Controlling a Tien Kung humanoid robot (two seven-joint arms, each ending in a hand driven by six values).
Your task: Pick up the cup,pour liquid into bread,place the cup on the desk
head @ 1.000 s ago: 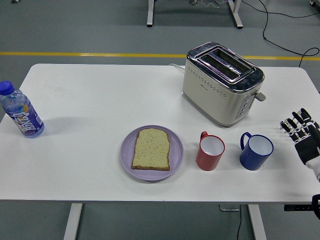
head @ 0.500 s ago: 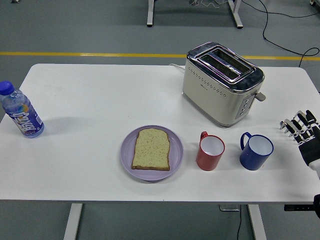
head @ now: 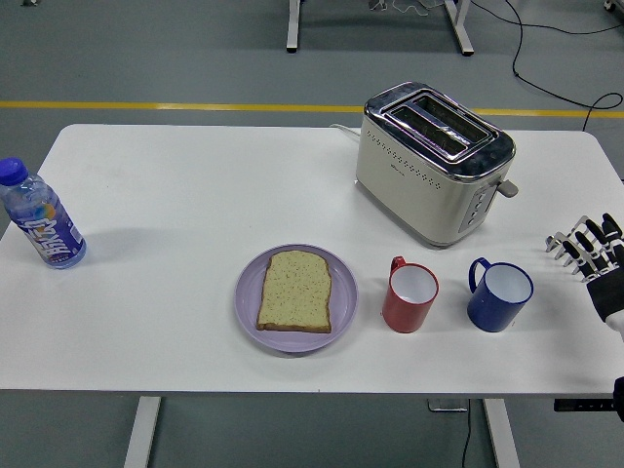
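A red cup (head: 409,297) stands upright near the table's front, its handle at the upper left. A blue cup (head: 499,294) stands just to its right, handle also at the upper left. Left of the red cup, a slice of bread (head: 295,291) lies flat on a lilac plate (head: 248,302). My right hand (head: 590,248) hovers at the table's right edge, fingers spread and holding nothing, a short way right of the blue cup. My left arm does not show.
A cream and chrome toaster (head: 433,162) stands behind the two cups, its lever facing right. A plastic water bottle (head: 41,217) with a blue cap stands at the far left edge. The table's near edge runs just below the plate.
My right hand has barely moved. Nothing on the table has moved.
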